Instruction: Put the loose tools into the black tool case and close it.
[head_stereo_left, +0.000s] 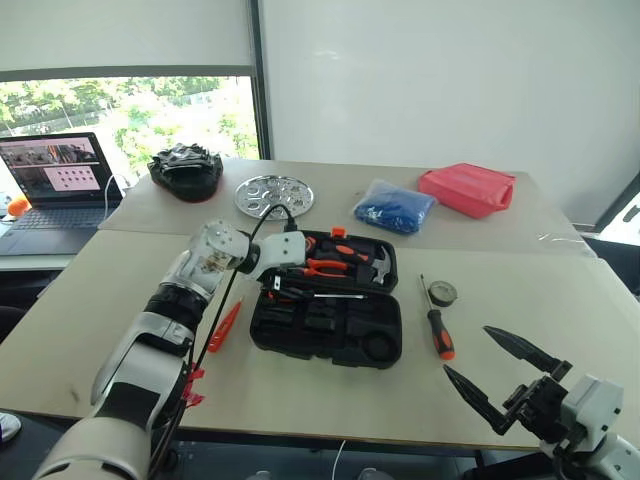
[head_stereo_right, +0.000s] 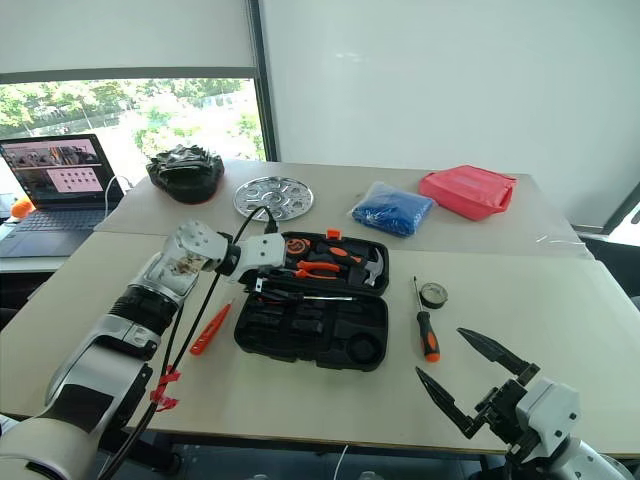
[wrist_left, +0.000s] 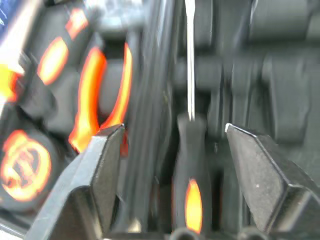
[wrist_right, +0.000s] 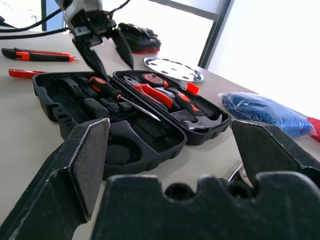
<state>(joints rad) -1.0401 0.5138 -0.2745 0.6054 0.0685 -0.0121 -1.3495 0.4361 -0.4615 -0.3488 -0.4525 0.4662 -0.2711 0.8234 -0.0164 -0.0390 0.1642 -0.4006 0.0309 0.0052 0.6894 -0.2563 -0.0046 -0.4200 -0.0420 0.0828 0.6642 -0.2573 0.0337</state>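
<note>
One screwdriver (wrist_right: 107, 90) lies across the open black tool case (head_stereo_left: 330, 335), the left gripper (wrist_right: 102, 47) spread empty above it, presumably just freeing it, while the right gripper (head_stereo_left: 500, 375) waits wide open, holding nothing.

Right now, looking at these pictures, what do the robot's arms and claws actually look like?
The left arm has pale grey-white shells with black bands at the joints. Black cables run along it, held by red ties. The left gripper and the right gripper each carry two black, pointed, wedge-shaped fingers on a light grey wrist block.
</note>
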